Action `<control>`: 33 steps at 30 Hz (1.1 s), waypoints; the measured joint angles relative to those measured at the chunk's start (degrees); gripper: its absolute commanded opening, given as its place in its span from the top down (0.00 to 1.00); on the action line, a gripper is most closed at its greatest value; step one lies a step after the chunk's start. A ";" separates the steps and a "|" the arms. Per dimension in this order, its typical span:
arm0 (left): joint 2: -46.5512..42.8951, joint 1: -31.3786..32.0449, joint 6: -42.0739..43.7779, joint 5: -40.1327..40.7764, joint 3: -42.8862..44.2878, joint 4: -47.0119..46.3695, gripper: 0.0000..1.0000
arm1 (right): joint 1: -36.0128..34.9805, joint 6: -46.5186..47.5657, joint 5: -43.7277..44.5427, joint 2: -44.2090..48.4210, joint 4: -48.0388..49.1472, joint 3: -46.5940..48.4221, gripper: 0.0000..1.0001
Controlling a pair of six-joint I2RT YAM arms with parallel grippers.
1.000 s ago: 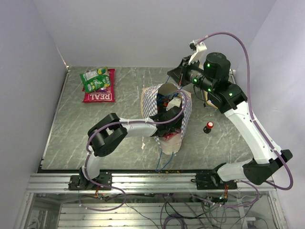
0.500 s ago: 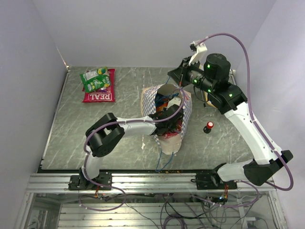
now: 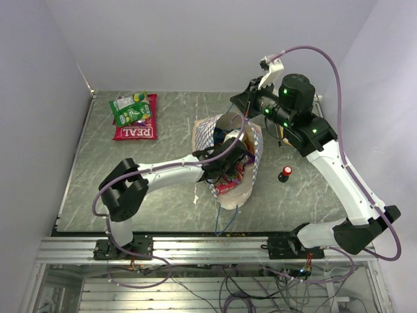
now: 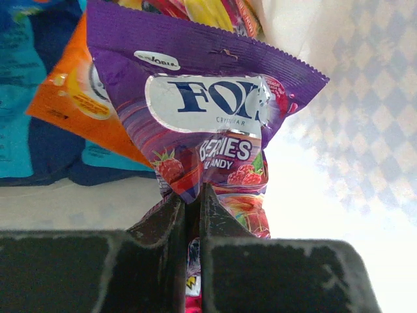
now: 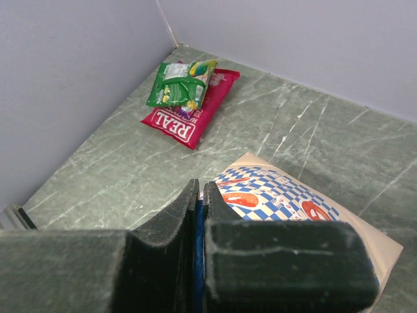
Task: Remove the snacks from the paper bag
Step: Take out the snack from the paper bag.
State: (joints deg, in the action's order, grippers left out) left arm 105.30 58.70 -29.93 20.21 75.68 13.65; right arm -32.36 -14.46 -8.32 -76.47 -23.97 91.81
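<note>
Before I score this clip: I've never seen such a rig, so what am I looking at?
Two robot arms are bolted at the near edge of a green table. One picture looks down from above and behind them; the other two come from cameras on each wrist. In the middle sits an open checkered paper bag holding snacks. The left gripper reaches inside, shut on the middle of a purple candy bag, with an orange packet behind. The right gripper pinches the bag's blue cord handle. Out on the table lie a red "REAL" packet with a green packet on it, and a small red-and-black knob stands right of the bag.
</note>
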 measured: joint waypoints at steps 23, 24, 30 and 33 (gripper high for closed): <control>-13.86 -2.14 5.51 -1.55 5.53 8.70 0.93 | 0.04 2.08 3.02 -0.17 0.15 0.11 1.00; -15.13 -2.16 5.49 -2.05 5.53 9.33 0.93 | 0.04 2.08 3.04 -0.17 0.28 0.11 1.00; -21.68 -2.43 5.60 -6.19 5.60 11.98 0.93 | 0.04 2.05 3.61 -0.17 0.94 0.00 1.00; -24.96 -2.54 5.92 -9.27 5.60 13.68 0.93 | 0.04 2.08 3.65 -0.17 0.98 0.00 1.00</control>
State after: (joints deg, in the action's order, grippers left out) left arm 80.34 56.16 -24.01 10.94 81.28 27.33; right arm -32.32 -12.38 -4.67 -76.64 -22.98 91.81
